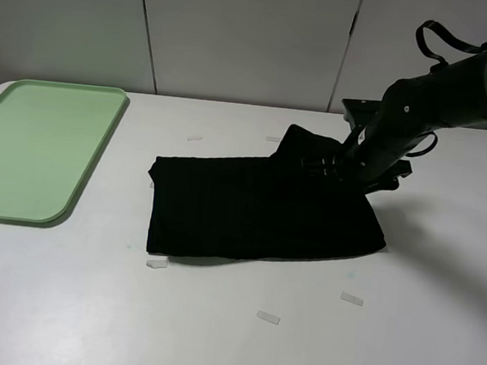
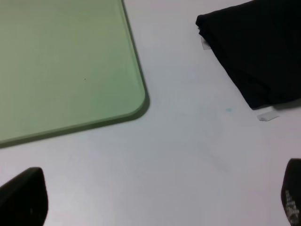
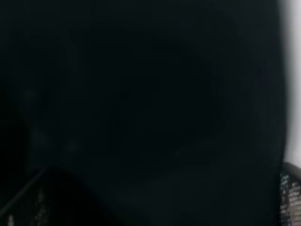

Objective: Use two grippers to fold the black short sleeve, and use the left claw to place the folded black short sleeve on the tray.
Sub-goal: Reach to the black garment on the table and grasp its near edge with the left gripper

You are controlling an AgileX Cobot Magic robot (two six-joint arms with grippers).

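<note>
The black short sleeve [image 1: 258, 205] lies folded into a rough rectangle at the middle of the white table, with one corner bunched up at its far right. My right gripper [image 1: 327, 166] hangs low over that bunched corner. In the right wrist view black cloth [image 3: 141, 94] fills almost everything, and the right gripper [image 3: 157, 202] is open, its fingertips [image 3: 291, 193] wide apart. The left gripper [image 2: 157, 197] is open high over the near side of the table, facing the gap between the tray [image 2: 61, 61] and the shirt's near left corner [image 2: 254, 52]. The mint-green tray [image 1: 35, 149] sits at the far left.
Small strips of clear tape [image 1: 157, 263] lie on the table around the shirt, another strip [image 1: 351, 298] at the front right. The right arm [image 1: 442, 89] slants in from the upper right. White wall panels stand behind the table.
</note>
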